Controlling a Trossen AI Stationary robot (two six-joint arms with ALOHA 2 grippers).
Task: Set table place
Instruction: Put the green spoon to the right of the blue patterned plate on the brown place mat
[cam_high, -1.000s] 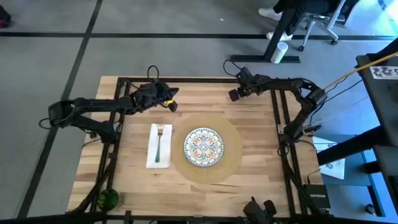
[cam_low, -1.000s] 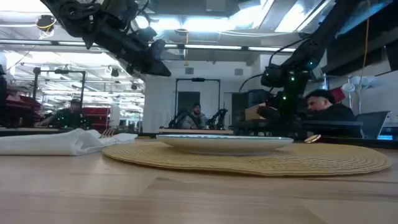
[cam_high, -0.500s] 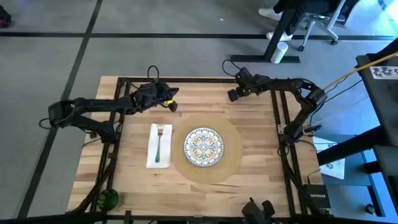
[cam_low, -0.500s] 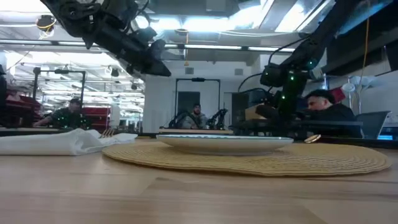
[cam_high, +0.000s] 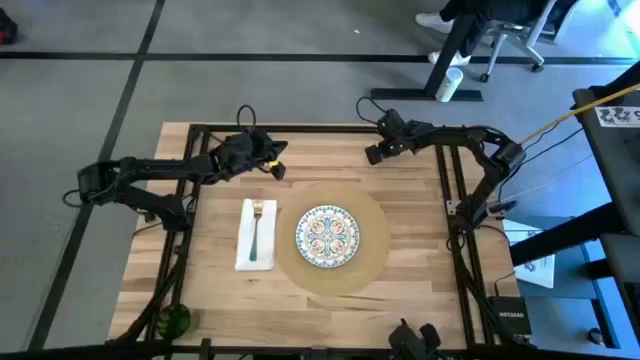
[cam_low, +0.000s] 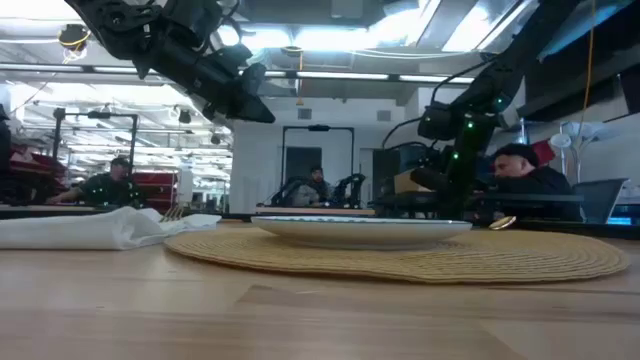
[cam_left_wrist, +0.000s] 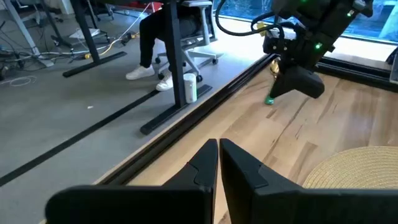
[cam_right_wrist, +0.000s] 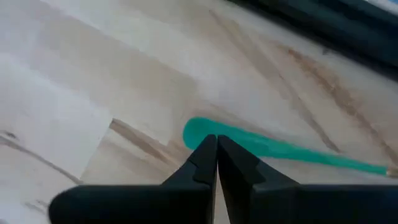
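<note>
Tan place (cam_high: 372, 222) near table (cam_high: 420, 290) edge

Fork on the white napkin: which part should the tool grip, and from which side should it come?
Grip the fork by its green handle, about midway, coming straight down from above. It lies flat along the napkin, golden tines toward the table's far edge, so a level approach would probably find nothing to hold. Close the tool across the thin handle; it may pinch some cloth.
</note>
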